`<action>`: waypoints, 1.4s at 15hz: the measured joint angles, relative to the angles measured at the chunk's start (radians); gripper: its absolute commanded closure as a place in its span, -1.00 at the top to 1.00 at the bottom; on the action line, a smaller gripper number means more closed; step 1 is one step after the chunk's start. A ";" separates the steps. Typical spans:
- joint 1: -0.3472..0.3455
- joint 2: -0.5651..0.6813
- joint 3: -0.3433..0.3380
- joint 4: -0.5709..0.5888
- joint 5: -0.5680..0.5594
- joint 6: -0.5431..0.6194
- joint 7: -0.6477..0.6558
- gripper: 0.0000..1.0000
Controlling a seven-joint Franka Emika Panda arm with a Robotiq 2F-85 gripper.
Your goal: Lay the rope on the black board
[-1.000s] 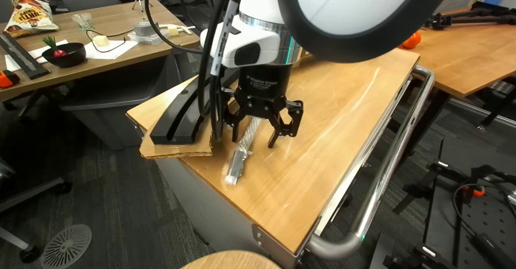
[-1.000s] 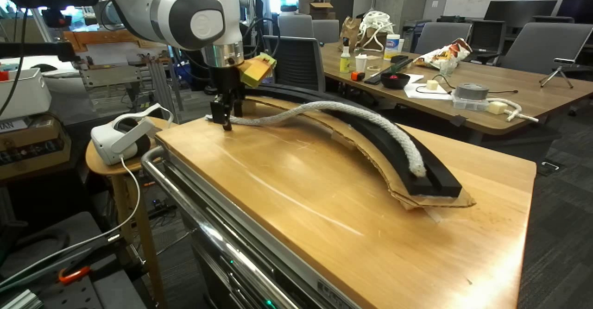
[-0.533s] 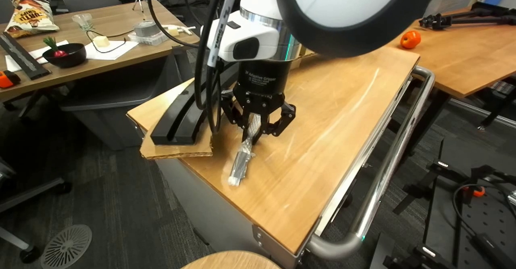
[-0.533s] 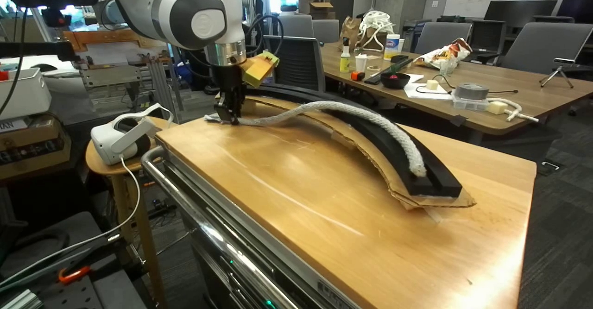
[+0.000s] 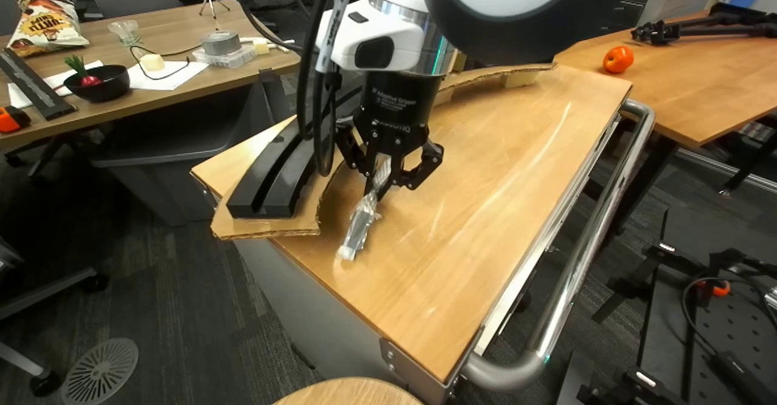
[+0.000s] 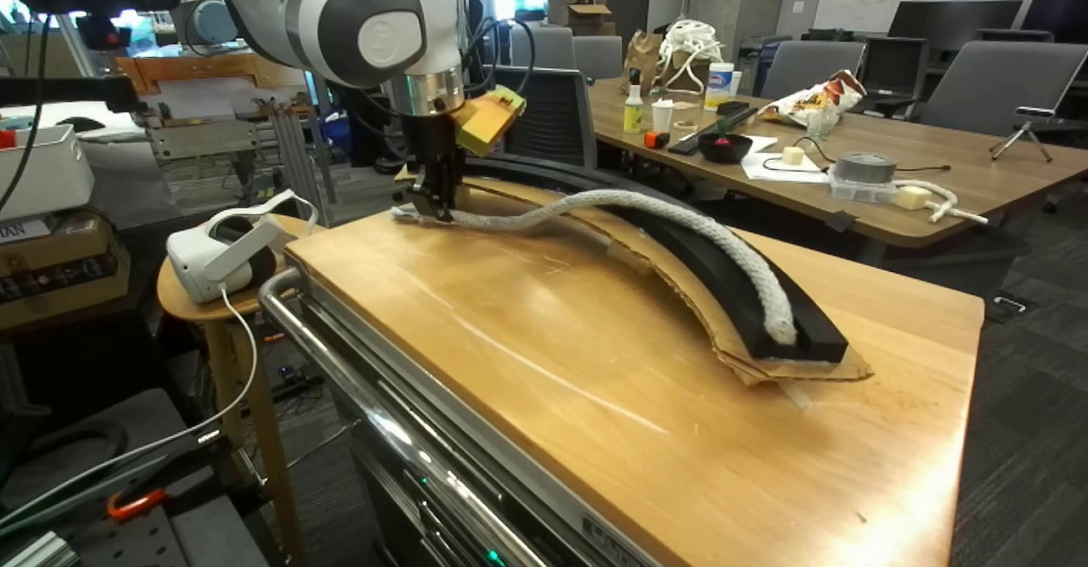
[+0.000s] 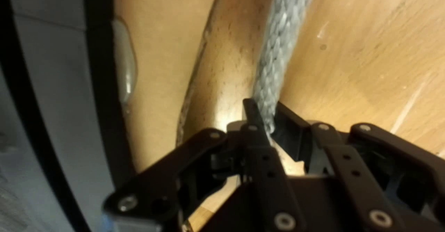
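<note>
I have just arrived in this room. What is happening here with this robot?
The robot's gripper is closed on the rope near one end. That end is off the black board, over the wooden tabletop. The rope's far stretch lies on the board, so the job of laying it there looks only partly done.

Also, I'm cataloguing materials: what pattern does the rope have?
The rope has a braided pattern, clearest in the wrist view.

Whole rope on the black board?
No: in an exterior view, the rope has one end over the black board, but its other end, past the claw, is over the wooden tabletop.
</note>
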 measured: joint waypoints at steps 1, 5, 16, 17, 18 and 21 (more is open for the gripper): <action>-0.009 -0.008 0.000 -0.001 0.002 0.016 0.000 -0.93; -0.035 -0.055 -0.004 -0.012 0.013 0.102 0.000 -0.93; -0.047 -0.105 -0.071 0.023 -0.094 0.262 0.027 -0.93; -0.045 -0.109 -0.084 0.041 -0.157 0.260 0.057 -0.93; -0.040 -0.113 -0.097 0.064 -0.226 0.253 0.096 -0.93; -0.015 -0.124 -0.123 0.161 -0.470 0.190 0.254 -0.93</action>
